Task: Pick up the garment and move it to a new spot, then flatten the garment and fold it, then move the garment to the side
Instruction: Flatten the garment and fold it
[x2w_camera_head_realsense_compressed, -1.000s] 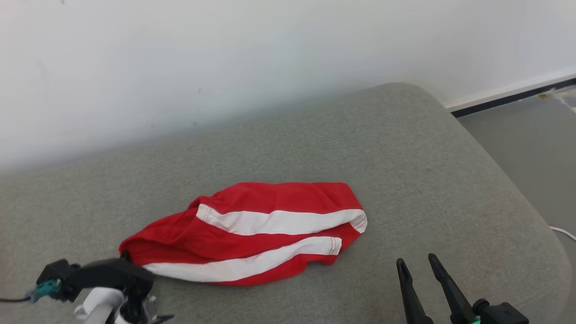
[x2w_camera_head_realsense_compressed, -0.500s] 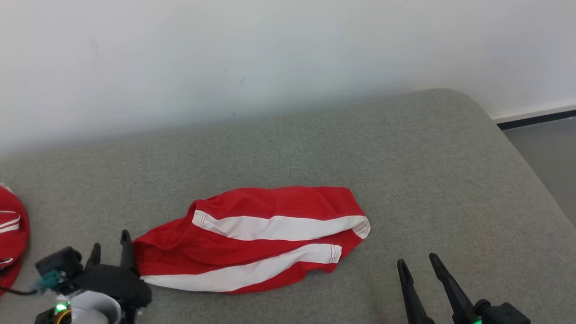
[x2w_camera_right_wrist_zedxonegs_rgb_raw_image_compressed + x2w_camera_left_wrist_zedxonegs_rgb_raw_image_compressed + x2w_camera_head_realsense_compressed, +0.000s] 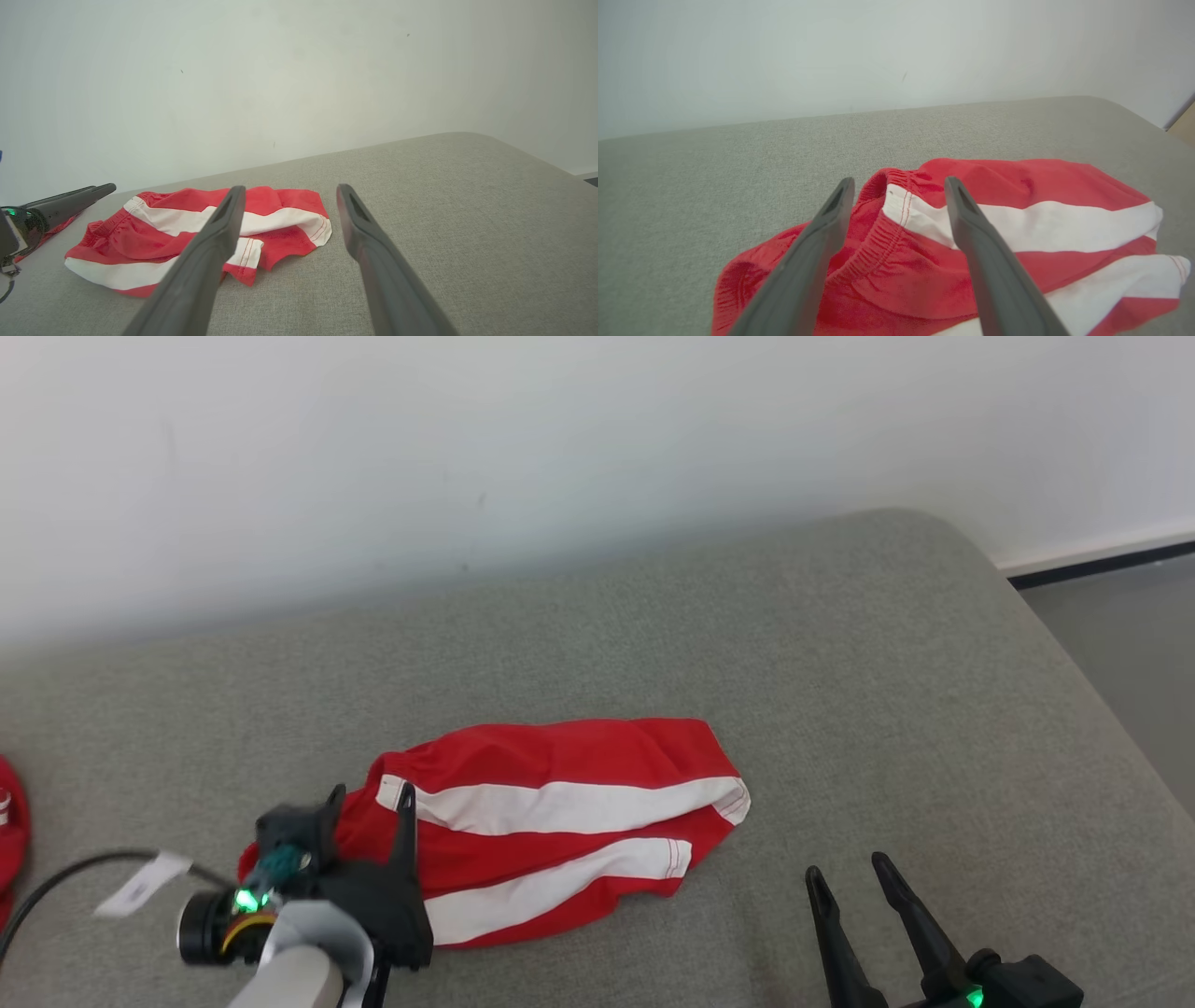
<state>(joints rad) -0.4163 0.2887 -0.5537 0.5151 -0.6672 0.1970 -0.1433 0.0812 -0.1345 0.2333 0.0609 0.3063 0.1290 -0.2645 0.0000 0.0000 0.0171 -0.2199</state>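
**Over the garment's (image 3: 560, 803) waistband end, the left gripper (image 3: 372, 793) stands spread and empty**

Between its two dark fingers (image 3: 817, 242), which stand wide apart, nothing is pinched. In the left wrist view the gathered elastic waistband (image 3: 878, 233) lies below the gap between them, and the red cloth runs on under both fingers. Whether the tips rest on the fabric or hang just above it cannot be told. From the head view the same fingertips overlap the garment's left end, and the gripper body covers its near left corner.

The garment is a pair of red shorts with two broad white stripes. It lies loosely rumpled and unfolded on the grey cushion (image 3: 887, 663), its length stretching from the left gripper towards the robot's right.

Off the garment's right end, on the near side, the right gripper (image 3: 846, 866) hangs apart from the cloth. Its fingers are parted too, with only bare cushion between them.

Left of the garment, a dark cable (image 3: 75, 873) with a white tag (image 3: 140, 887) trails behind the left arm. Farther left, well apart from the garment, a bit of another red cloth (image 3: 9, 831) shows. Beyond the garment, a pale wall (image 3: 560, 476) rises behind the cushion.
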